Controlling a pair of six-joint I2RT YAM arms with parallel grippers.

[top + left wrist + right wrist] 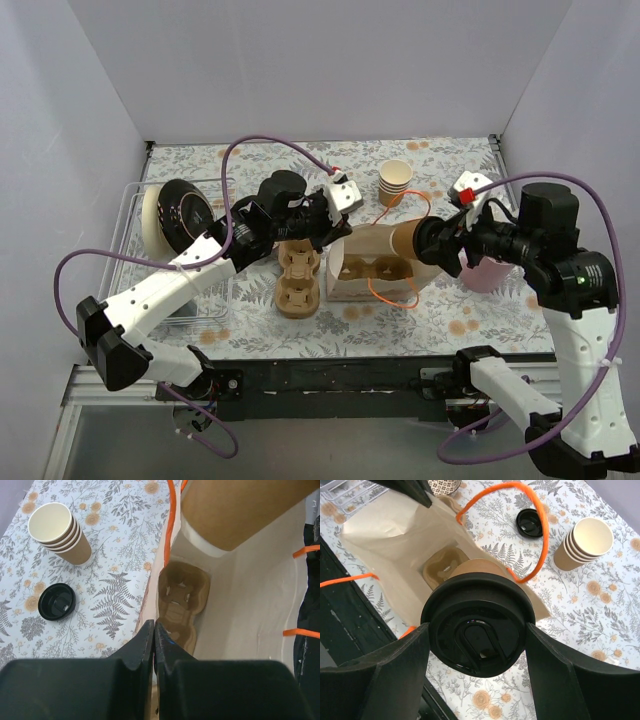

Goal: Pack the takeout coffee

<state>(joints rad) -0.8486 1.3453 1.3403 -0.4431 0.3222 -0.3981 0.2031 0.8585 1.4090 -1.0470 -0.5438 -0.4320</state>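
Two tools busy, with the takeout coffee (400,240) at the mouth of the paper bag (345,290).
Top view: we see the right tool (420,240) spread wide and clamped round the coffee. The cup lies sideways with its base poking into the bag on the worktop (250,330), and the left tool (322,222) sits at the bag's left rim. Left wrist: the fingers (145,640) are pressed fully together, pinching that rim as far as we can tell. A pulp carrier (180,600) lies inside, with the cup's base above it. Right wrist: the coffee's black lid faces us, gripped between both fingers (380,675). A stack of lidless cups (582,542) and a loose lid (530,522) sit beside the bag.
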